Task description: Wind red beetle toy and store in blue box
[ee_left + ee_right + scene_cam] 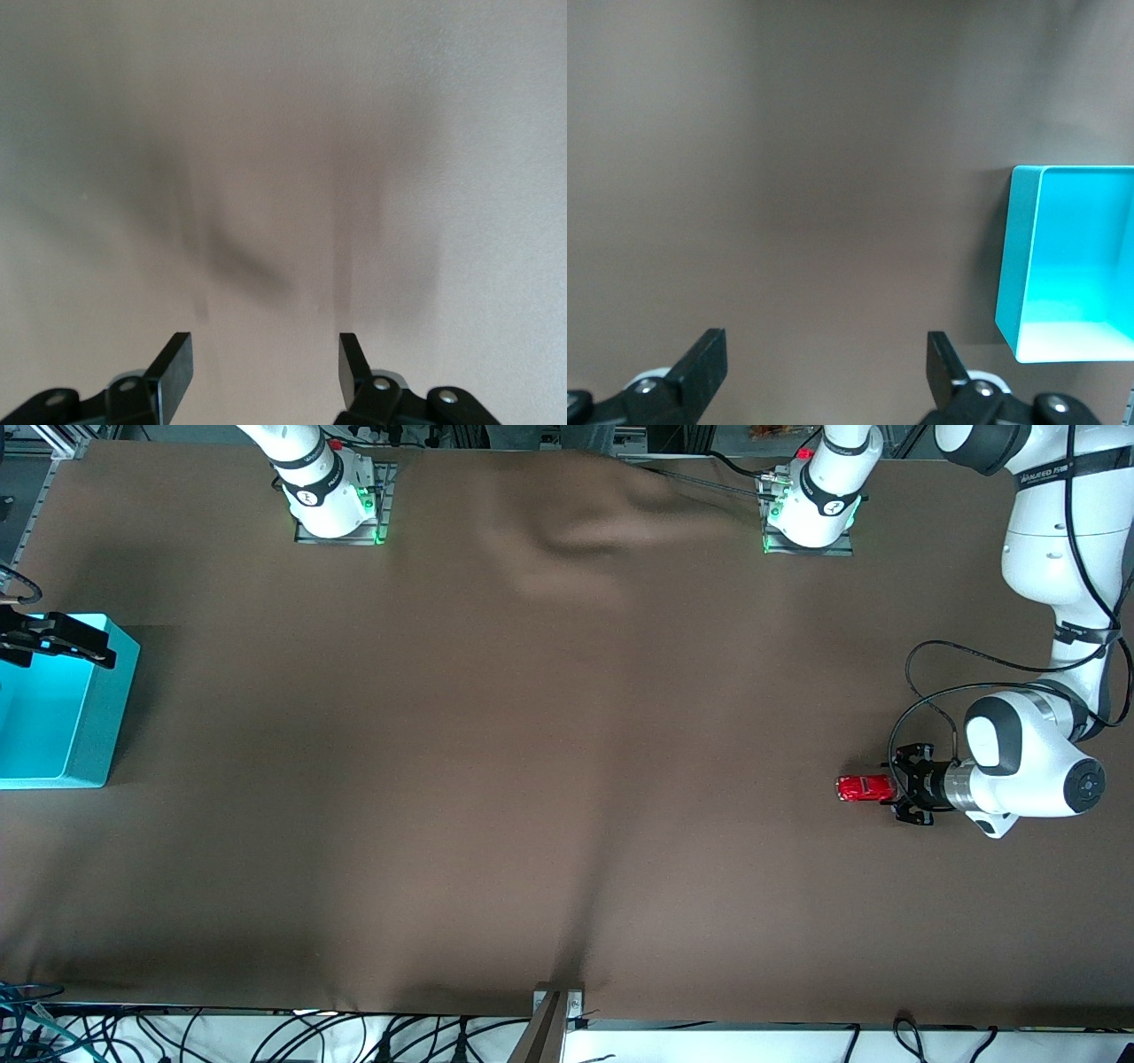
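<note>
The beetle (864, 788), a tiny glossy red toy car, sits on the brown cloth surface (532, 779) toward the left arm's end. My left hand (898, 788) is low at the surface just beside one end of the car. From the front I cannot tell whether it touches. In my left wrist view, the two black fingers (177, 354) of that hand (264, 354) stand apart with nothing between them. The car does not show there at all, so I am holding nothing.

The box (89, 726), a turquoise open-top bin far bigger than the car, stands at the right arm's end, well apart from the beetle. My right hand (62, 642) waits over it, spread wide and empty. In the right wrist view the box (1021, 266) shows beside that hand (824, 354).

I judge the beetle to be very light, hard and stiff. Its rounded, shiny shell is likely slippery, so a pinch on the curved roof could squirt it out. The flatter sides of the body look like the better place to grip, low and square. Being so light, it may roll away on its wheels at a nudge. To wind it, I would expect to keep the wheels pressed to the cloth while drawing it backward.
</note>
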Controlling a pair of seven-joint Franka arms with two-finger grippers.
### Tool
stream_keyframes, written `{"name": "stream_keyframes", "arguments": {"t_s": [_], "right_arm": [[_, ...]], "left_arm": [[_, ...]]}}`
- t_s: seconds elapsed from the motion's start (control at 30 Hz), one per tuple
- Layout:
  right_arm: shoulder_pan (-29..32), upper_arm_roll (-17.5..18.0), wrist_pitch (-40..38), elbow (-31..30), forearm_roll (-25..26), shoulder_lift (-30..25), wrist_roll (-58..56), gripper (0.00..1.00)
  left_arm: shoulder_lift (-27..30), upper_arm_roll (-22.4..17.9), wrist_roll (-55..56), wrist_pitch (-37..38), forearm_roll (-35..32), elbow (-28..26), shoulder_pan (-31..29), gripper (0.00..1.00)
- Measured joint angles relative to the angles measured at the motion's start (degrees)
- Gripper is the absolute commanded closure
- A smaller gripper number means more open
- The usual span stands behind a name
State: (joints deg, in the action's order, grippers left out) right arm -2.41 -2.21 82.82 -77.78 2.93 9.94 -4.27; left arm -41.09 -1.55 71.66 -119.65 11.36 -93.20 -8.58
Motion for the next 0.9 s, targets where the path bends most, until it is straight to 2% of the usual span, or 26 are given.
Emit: {"name": "stream_keyframes", "arguments": {"t_s": [0.47, 0.7, 0.9], "right_arm": [[0.0, 0.0, -0.2, 0.1, 0.0, -0.3, 0.0, 0.00], [0.0, 0.0, -0.2, 0.1, 0.0, -0.3, 0.0, 0.00], [0.0, 0.0, -0.2, 0.1, 0.0, -0.3, 0.0, 0.00]], "left_arm": [[0.2, 0.0, 0.0, 0.0, 0.0, 0.1, 0.1, 0.24], [1.3, 0.0, -1.8, 0.9, 0.0, 1.8, 0.0, 0.10], [1.9, -0.1, -4.9, 5.7, 0.0, 5.4, -0.1, 0.00]]}}
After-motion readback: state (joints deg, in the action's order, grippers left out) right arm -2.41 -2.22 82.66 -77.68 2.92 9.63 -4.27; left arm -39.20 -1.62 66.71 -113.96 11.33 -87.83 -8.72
